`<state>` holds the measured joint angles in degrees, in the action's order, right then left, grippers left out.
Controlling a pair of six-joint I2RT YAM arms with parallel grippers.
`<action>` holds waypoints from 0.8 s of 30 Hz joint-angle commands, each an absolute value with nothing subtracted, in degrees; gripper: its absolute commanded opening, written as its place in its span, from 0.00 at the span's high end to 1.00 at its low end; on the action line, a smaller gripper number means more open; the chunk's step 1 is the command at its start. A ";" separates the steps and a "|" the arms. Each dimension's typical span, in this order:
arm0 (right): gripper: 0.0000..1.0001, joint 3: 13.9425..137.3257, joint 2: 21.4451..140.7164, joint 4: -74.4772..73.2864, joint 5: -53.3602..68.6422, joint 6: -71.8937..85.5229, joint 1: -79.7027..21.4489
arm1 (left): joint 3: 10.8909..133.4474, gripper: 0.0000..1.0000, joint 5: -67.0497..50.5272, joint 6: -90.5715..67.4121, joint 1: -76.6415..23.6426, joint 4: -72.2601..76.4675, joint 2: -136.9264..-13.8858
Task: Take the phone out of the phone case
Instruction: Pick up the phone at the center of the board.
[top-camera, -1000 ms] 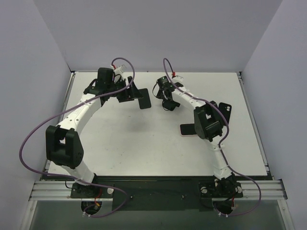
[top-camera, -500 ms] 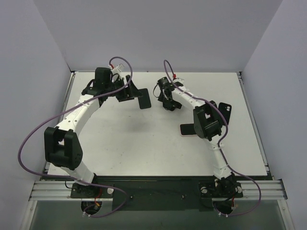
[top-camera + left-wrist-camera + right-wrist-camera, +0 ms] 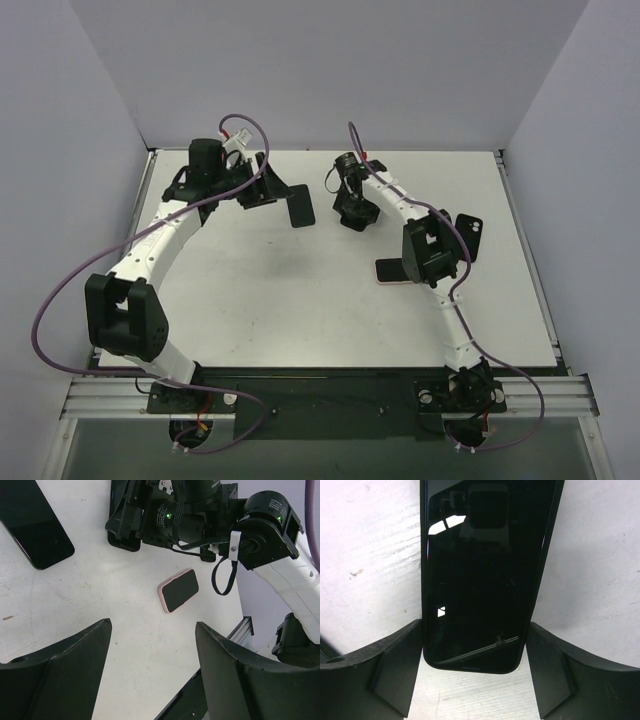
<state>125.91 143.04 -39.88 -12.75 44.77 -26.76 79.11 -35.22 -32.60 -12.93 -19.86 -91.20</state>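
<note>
A black phone in a black case (image 3: 485, 570) lies flat on the white table (image 3: 380, 545), screen up. My right gripper (image 3: 475, 630) straddles its near end, with both fingers pressed against its long sides. In the top view the right gripper (image 3: 352, 212) is at the back middle and covers most of that phone. The left wrist view shows the phone's edge (image 3: 122, 542) under the right gripper. My left gripper (image 3: 152, 630) is open and empty above the table. In the top view it (image 3: 268, 188) is left of a bare black phone (image 3: 299, 205).
The bare black phone also shows in the left wrist view (image 3: 37, 525). A pink-cased phone (image 3: 388, 270) lies mid-table by the right arm's elbow and shows in the left wrist view (image 3: 178, 590). A black case with a camera cut-out (image 3: 468, 235) lies further right.
My left gripper has risen slightly, still beside the bare black phone. My right gripper has shifted slightly down toward the table.
</note>
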 commanded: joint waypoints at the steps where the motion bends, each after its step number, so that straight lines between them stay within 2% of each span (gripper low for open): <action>1: 0.54 120.35 139.52 -41.33 -8.00 36.51 -27.33 | 79.01 0.22 -35.78 -32.61 -12.04 -17.05 -88.68; 2: 0.62 118.58 137.66 -39.66 -8.78 34.65 -28.38 | 79.10 0.22 -35.60 -32.69 -11.78 -17.05 -89.03; 5: 0.74 108.41 127.39 -33.07 -9.15 27.09 -29.79 | 78.58 0.23 -36.03 -34.27 -10.81 -16.53 -90.00; 10: 1.00 98.28 119.45 -29.10 -0.53 24.96 -29.44 | 73.84 0.24 -43.84 -43.49 -7.65 -4.34 -92.37; 16: 1.00 78.61 107.78 -15.50 8.95 28.55 -29.53 | 66.38 0.23 -43.60 -55.44 -8.43 6.05 -97.54; 21: 1.00 70.67 103.36 -6.34 14.93 33.74 -29.44 | 59.60 0.17 -42.36 -70.98 -13.52 14.31 -102.91; 24: 1.00 66.99 100.82 -2.65 16.96 36.29 -29.62 | 54.94 0.14 -42.37 -79.34 -18.09 25.54 -106.69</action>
<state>70.02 106.13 -11.51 10.37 31.70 -29.23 58.72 -41.60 -64.82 -12.75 9.50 -103.39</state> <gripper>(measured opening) 0.699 0.848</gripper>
